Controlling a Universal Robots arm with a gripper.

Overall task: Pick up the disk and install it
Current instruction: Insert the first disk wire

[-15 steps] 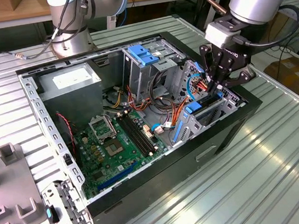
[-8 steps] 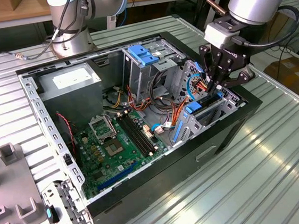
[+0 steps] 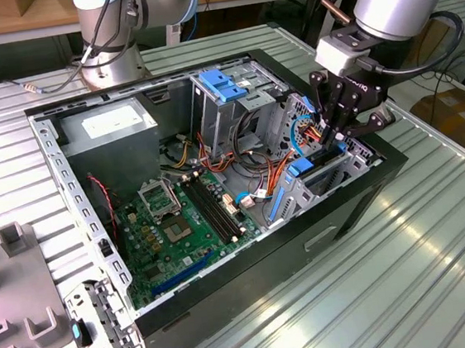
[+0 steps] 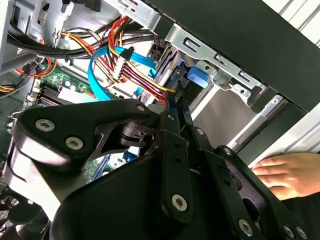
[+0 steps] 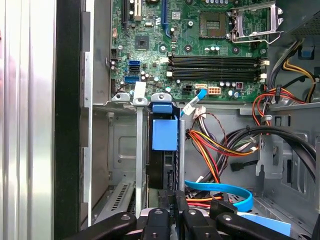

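The disk (image 5: 164, 135) stands on edge in a slot of the metal drive cage at the case's front, its blue plastic rail facing out and its dark body below. It also shows as a blue piece in the second wrist view (image 4: 193, 79) and in the exterior view (image 3: 305, 167). My gripper (image 3: 334, 134) reaches down into that cage from the exterior view's right. Its fingers converge to a point right at the disk's near end (image 4: 176, 100) (image 5: 177, 197), shut together and touching or nearly touching it.
The open computer case (image 3: 360, 202) lies on a ribbed metal table. Inside are the motherboard (image 3: 172, 230), a grey power-supply box (image 3: 111, 128), a light-blue cable (image 3: 221, 84) and bundled cables (image 5: 225, 145). A person's hand (image 4: 287, 172) rests at the table's edge.
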